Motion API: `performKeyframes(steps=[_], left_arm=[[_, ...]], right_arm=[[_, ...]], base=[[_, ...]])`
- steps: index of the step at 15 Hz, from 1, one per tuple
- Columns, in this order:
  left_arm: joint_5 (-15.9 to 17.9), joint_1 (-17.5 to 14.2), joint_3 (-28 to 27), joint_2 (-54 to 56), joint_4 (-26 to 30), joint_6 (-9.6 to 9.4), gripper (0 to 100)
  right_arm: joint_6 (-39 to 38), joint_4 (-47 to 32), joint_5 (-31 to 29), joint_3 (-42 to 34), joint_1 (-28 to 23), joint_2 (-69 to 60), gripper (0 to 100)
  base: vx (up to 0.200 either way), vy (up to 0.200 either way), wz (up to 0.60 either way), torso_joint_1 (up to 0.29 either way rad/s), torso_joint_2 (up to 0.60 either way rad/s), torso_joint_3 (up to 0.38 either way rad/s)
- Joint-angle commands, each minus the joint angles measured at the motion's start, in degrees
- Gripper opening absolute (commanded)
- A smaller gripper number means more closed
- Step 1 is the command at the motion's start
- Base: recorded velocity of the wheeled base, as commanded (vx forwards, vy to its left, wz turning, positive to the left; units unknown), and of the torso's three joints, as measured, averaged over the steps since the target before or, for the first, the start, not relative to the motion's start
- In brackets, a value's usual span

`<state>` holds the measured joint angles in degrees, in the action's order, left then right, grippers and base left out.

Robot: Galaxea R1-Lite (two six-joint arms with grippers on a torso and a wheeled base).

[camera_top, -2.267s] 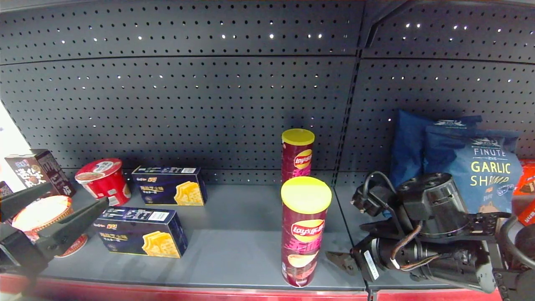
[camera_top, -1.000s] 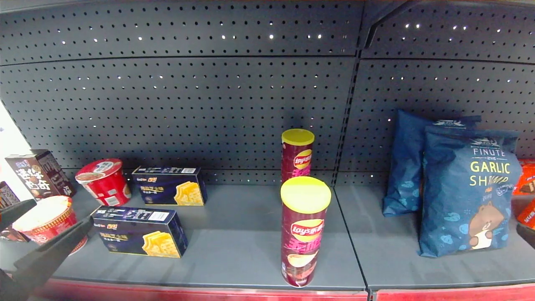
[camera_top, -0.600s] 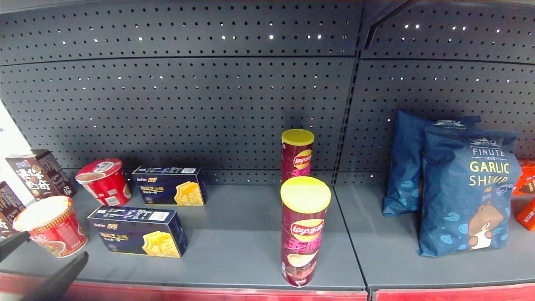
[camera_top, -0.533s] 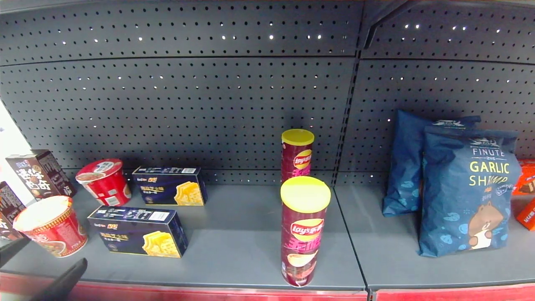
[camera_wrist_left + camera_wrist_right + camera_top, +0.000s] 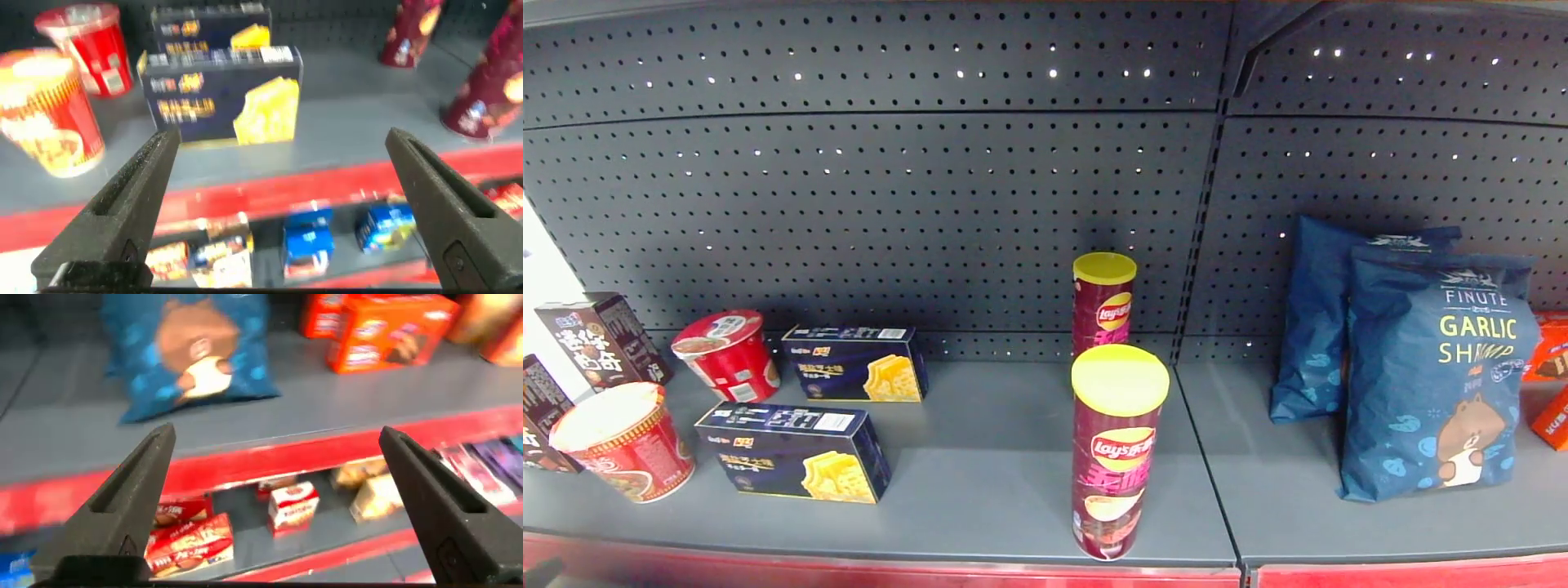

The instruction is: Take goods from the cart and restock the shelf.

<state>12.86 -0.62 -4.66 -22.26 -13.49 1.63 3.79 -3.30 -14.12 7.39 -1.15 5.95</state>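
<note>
Plainly, the grey metal shelf (image 5: 980, 474) is half stocked, backed by a dark perforated panel (image 5: 890, 204) and edged with a red front lip (image 5: 890, 573). Toward its left stand two red noodle cups, the front cup (image 5: 625, 445) near the lip and the rear cup (image 5: 727, 355) farther back. Dark brown cartons (image 5: 600, 339) stand beside them at the shelf's end. Two navy cracker boxes lie on their long sides just right of the cups: the front box (image 5: 792, 453) and the rear box (image 5: 858, 363), apart from one another. Mid-shelf, two maroon crisp tubes with yellow lids stand upright in file, the front tube (image 5: 1117, 457) close to the lip, the rear tube (image 5: 1103, 306) near the panel. In the next bay two blue snack bags (image 5: 1437, 376) lean one behind the other, and orange boxes (image 5: 1553, 359) sit at the far right.

The left gripper (image 5: 282, 139) hangs out in front of the lip, fingers spread wide and holding nothing. The front box lies beyond them, well apart, with the front cup to one side and the tubes to the other. The right gripper (image 5: 278, 433) is likewise wide open and empty — before the lip, with a blue bag and an orange box on the shelf beyond. Small packets (image 5: 290, 506) lie on a level below.
</note>
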Motion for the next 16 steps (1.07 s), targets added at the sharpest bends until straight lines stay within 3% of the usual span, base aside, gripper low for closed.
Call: performKeyframes(steps=[1, 2, 4, 5, 7, 11, 12, 14, 15, 16], left_arm=[[-0.12, 0.09, -0.88, 9.43, 4.97, 0.3, 100], [-0.29, 0.01, -0.18, 12.06, 6.2, 0.3, 100], [-0.73, -0.26, 0.26, 17.78, 11.91, 0.3, 100], [-4.07, 0.09, 0.53, 20.68, 15.25, 0.12, 100], [-9.96, 0.62, 2.99, 21.64, 14.73, -0.14, 100], [-15.59, 0.62, 2.99, 21.56, 14.2, 0.48, 100], [-18.49, 0.71, 4.66, 21.64, 13.41, 1.0, 100], [-17.87, 0.71, 4.66, 21.64, 13.41, 0.21, 100], [-12.6, 0.97, 4.66, 21.56, 13.41, -1.46, 100], [-12.51, 0.97, 4.66, 21.56, 13.41, -1.81, 100]], right_arm=[[1.04, 3.66, 3.04, -5.72, 1.23, -5.95, 100], [0.95, 7.26, 5.77, -7.39, 1.23, -5.95, 100], [0.95, 7.26, 6.91, -7.39, 1.23, -5.95, 100], [0.95, 7.26, 7.7, -7.39, 1.23, -5.95, 100], [0.95, 7.26, 7.96, -7.39, 1.23, -5.95, 100], [0.25, 6.73, 7.61, -7.21, 1.23, -5.95, 100], [-2.3, 6.82, 4.8, -7.3, 1.23, -5.95, 100], [-4.05, 6.82, 1.37, -7.3, 1.23, -5.95, 100], [-4.32, 6.82, 2.08, -7.3, 1.23, -5.95, 100], [-4.05, 6.82, 6.73, -7.3, 1.23, -5.95, 100]], base=[[0.0, 0.0, 0.0, 0.0, 0.0, 0.0], [0.0, 0.0, 0.0, 0.0, 0.0, 0.0], [0.0, 0.0, 0.0, 0.0, 0.0, 0.0], [0.0, 0.0, 0.0, 0.0, 0.0, 0.0], [0.0, 0.0, 0.0, 0.0, 0.0, 0.0], [0.0, 0.0, 0.0, 0.0, 0.0, 0.0], [0.0, 0.0, 0.0, 0.0, 0.0, 0.0], [0.0, 0.0, 0.0, 0.0, 0.0, 0.0], [0.0, 0.0, 0.0, 0.0, 0.0, 0.0], [0.0, 0.0, 0.0, 0.0, 0.0, 0.0]])
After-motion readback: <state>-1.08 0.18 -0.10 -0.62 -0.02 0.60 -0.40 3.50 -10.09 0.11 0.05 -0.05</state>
